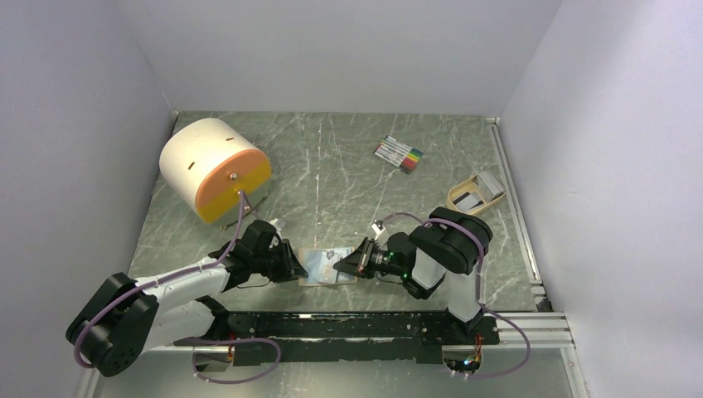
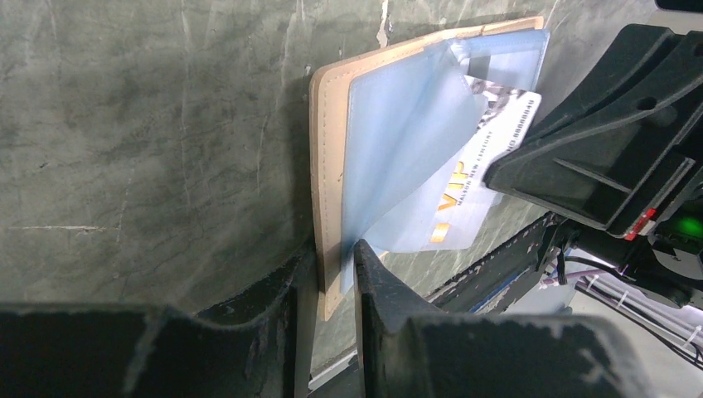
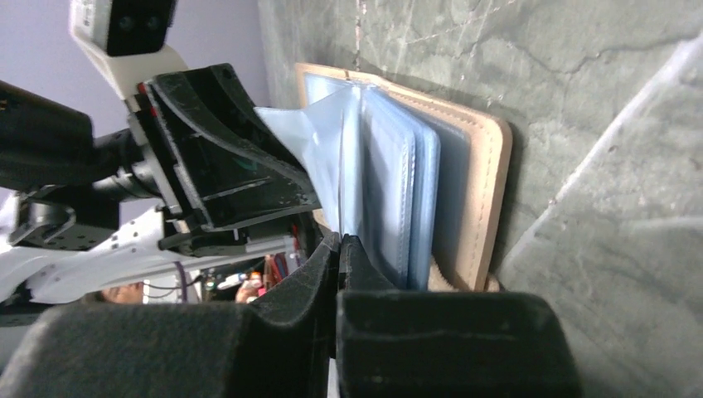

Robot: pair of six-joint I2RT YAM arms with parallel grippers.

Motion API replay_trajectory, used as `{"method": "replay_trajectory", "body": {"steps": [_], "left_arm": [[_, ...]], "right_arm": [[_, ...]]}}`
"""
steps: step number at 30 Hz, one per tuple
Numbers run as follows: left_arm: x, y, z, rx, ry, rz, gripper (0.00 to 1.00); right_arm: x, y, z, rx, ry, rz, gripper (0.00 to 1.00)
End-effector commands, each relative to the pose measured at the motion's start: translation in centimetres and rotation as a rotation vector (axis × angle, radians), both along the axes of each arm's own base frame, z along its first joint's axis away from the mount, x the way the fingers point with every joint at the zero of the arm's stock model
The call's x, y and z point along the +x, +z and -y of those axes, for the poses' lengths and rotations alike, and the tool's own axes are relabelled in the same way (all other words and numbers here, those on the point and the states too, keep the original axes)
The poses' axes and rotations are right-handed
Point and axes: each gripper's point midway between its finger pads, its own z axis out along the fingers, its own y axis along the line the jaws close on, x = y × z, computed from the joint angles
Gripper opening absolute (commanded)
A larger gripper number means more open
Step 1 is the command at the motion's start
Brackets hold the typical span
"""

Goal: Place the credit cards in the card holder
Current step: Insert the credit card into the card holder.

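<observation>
Marbled green table [image 1: 332,166]: card holder [image 1: 327,267], markers [image 1: 399,154], tray [image 1: 453,199], cylinder [image 1: 214,168].

Robot lab test cell: plain white walls [image 1: 332,50] box in a marble-look table [image 1: 332,166] on 3 sides. Left arm [image 1: 178,290] & right arm [image 1: 448,249] bolted to a black base rail [image 1: 348,325] w/ loose cables [image 1: 241,217], alu. frame [image 1: 518,220] at right.
</observation>
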Motion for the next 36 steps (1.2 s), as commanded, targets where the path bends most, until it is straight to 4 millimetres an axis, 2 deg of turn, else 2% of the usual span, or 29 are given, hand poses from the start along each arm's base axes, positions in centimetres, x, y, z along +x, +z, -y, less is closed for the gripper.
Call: {"method": "replay_trajectory", "body": {"steps": [1, 9, 15, 18, 26, 36], "left_arm": [[0.6, 0.7, 0.4, -0.01, 0.004, 0.031, 0.27], [0.6, 0.6, 0.4, -0.009, 0.003, 0.028, 0.27], [0.6, 0.7, 0.3, -0.008, 0.004, 0.031, 0.27], [0.6, 0.6, 0.3, -0.006, 0.004, 0.029, 0.27], [0.6, 0.6, 0.3, -0.001, 0.002, 0.029, 0.27], [0.5, 0.5, 0.2, -0.001, 0.006, 0.026, 0.27]], "right_arm": [[-0.6, -0.9, -0.5, -0.057, 0.069, 0.019, 0.04], [-0.4, -2.5, -0.2, -0.164, 0.094, 0.034, 0.13], [0.9, -3.0, 0.3, -0.292, 0.091, 0.098, 0.19], [1.3, -3.0, 0.2, -0.324, 0.101, 0.118, 0.17], [0.8, -2.9, -0.1, -0.301, 0.152, 0.109, 0.1], [0.0, -2.4, -0.5, -0.25, 0.189, 0.095, 0.08]]}}
